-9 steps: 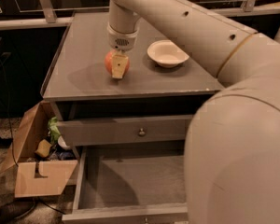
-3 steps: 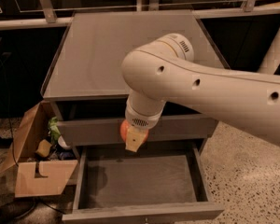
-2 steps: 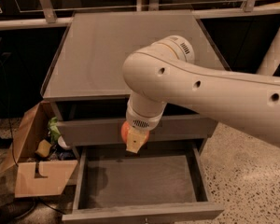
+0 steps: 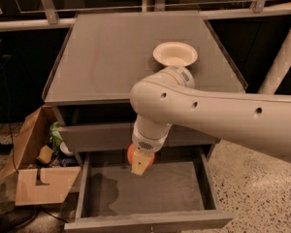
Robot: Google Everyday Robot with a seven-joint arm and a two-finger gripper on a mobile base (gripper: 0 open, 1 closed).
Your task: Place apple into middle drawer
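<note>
The middle drawer [image 4: 184, 193] stands pulled open at the bottom of the view, showing its flat grey floor, low side walls and thick front board. My gripper [image 4: 140, 163] points down over the drawer's back left part, well above the floor. It is shut on the red-orange apple [image 4: 134, 153], which shows between the pale fingers [image 4: 140, 167]. My white arm crosses the view from the right and hides the closed drawer front above.
A shallow white bowl [image 4: 175, 54] sits on the grey cabinet top [image 4: 106, 52] at the back right. An open cardboard box [image 4: 34, 178] with odds and ends stands on the floor left of the cabinet. A speckled floor lies to the right.
My gripper has lowered with the apple from above the cabinet top to well above the open drawer's floor. The bowl is uncovered again.
</note>
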